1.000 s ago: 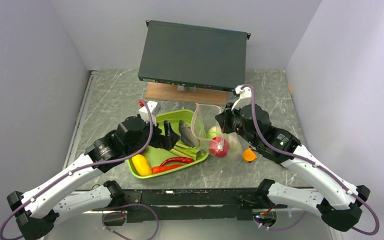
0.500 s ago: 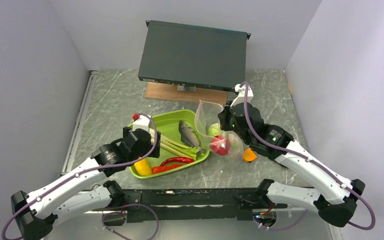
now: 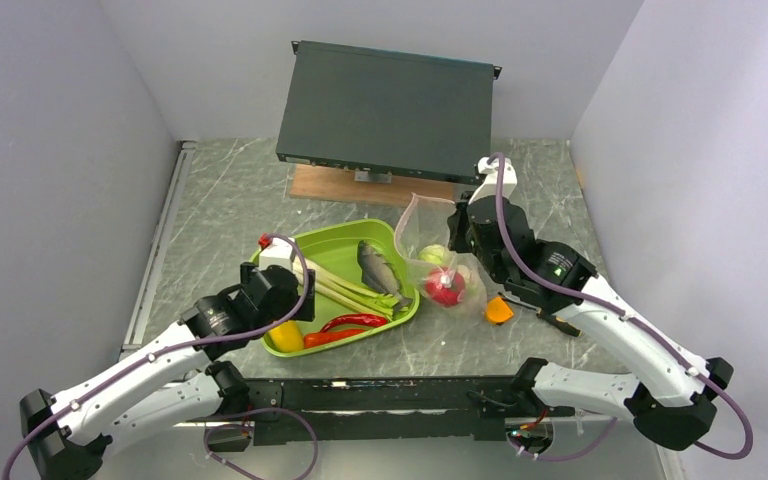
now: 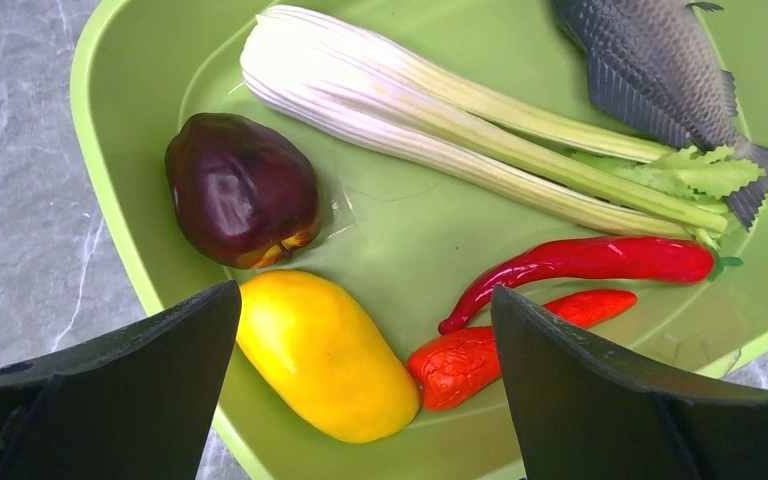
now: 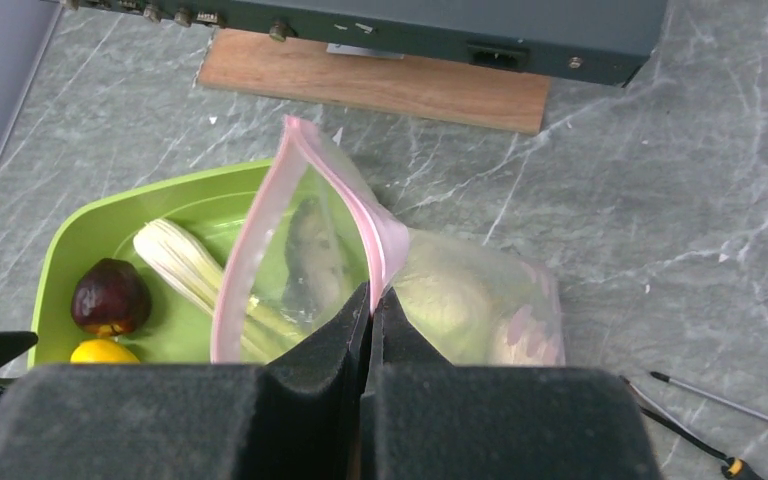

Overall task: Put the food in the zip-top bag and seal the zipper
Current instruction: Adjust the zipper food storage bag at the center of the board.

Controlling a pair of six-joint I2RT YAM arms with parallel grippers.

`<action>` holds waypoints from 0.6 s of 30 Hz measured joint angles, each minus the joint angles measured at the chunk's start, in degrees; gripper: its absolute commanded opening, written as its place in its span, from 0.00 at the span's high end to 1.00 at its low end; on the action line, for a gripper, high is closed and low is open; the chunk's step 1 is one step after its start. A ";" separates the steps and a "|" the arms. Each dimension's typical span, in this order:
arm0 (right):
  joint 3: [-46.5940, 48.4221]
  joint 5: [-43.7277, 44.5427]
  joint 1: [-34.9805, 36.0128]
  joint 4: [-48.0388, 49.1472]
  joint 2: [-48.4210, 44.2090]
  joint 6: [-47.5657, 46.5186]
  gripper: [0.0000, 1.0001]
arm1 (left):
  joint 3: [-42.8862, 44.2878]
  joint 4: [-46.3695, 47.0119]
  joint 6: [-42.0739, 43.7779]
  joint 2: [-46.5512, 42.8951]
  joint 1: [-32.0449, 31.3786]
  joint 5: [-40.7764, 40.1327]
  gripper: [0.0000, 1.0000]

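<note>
The lime-green tray (image 3: 330,245) holds a grey fish (image 3: 378,268), green stalks (image 3: 345,292), red chillies (image 3: 355,322), a dark purple bulb (image 4: 242,190) and a yellow fruit (image 4: 325,355). My left gripper (image 4: 365,300) is open and empty, hovering over the yellow fruit at the tray's near-left corner (image 3: 285,337). My right gripper (image 5: 372,295) is shut on the pink zipper (image 5: 260,230) edge of the clear zip-top bag (image 3: 430,250), holding its mouth up and open toward the tray. A red tomato (image 3: 445,287) and a pale green cabbage (image 5: 450,295) lie inside the bag.
A dark metal box (image 3: 385,110) rests on a wooden board (image 5: 380,80) at the back. An orange piece (image 3: 499,311) and screwdrivers (image 5: 720,400) lie on the marble table right of the bag. Grey walls close in on both sides.
My left gripper has drawn back from the middle of the tray to its near-left corner, over the yellow fruit. My right gripper has shifted slightly back with the bag edge.
</note>
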 measured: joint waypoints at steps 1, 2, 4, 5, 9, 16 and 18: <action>0.28 0.09 0.00 -0.15 -0.09 -0.35 1.00 | 0.07 -0.24 -0.24 0.00 0.07 -0.11 0.00; 0.50 0.09 0.00 -0.42 -0.20 -0.79 1.00 | 0.13 -0.44 -0.63 0.00 0.11 -0.17 0.00; 0.70 0.02 0.00 -0.57 -0.28 -1.66 1.00 | 0.39 -0.83 -1.25 0.00 0.13 -0.28 0.00; 0.70 -0.09 0.00 -0.52 -0.28 -2.05 1.00 | 0.50 -0.83 -1.75 -0.07 0.15 -0.26 0.00; 0.70 -2.12 0.00 -0.15 -0.26 -3.58 1.00 | 0.61 -0.98 -4.04 -1.07 0.22 -0.24 0.00; -2.75 -7.93 0.00 5.14 -0.09 -5.53 1.00 | 0.59 -1.20 -7.87 -3.17 0.26 -0.59 0.00; -4.48 -9.68 0.00 7.17 0.09 -6.03 1.00 | 0.59 -1.25 -8.44 -1.38 0.39 -1.49 0.00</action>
